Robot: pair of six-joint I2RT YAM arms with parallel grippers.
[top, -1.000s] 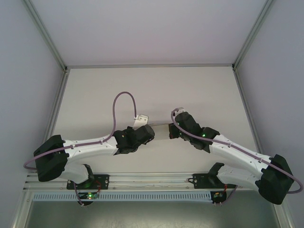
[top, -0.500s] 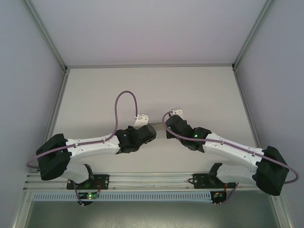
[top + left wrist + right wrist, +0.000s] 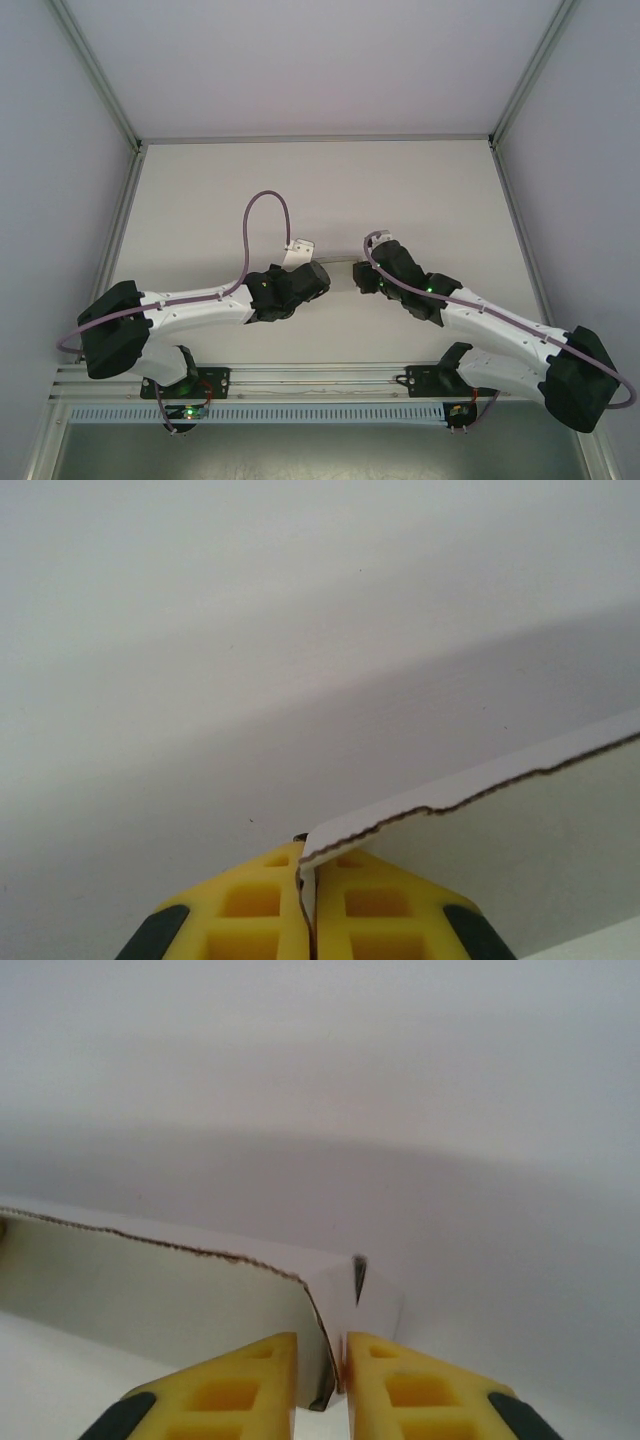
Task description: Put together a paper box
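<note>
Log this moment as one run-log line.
task: assemble paper box | left hand: shut on box edge | right hand: astride box corner, grip unclear

Right pincer (image 3: 322, 1342) back rightward, newly ajar around the paper box (image 3: 180, 1280).

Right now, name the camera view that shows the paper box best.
Right wrist. It shows the paper box close up: one long wall, its raw top edge and a folded corner. The left wrist view gives one wall's edge running off to the right. In the top external view it is a thin strip, too small for detail.
</note>
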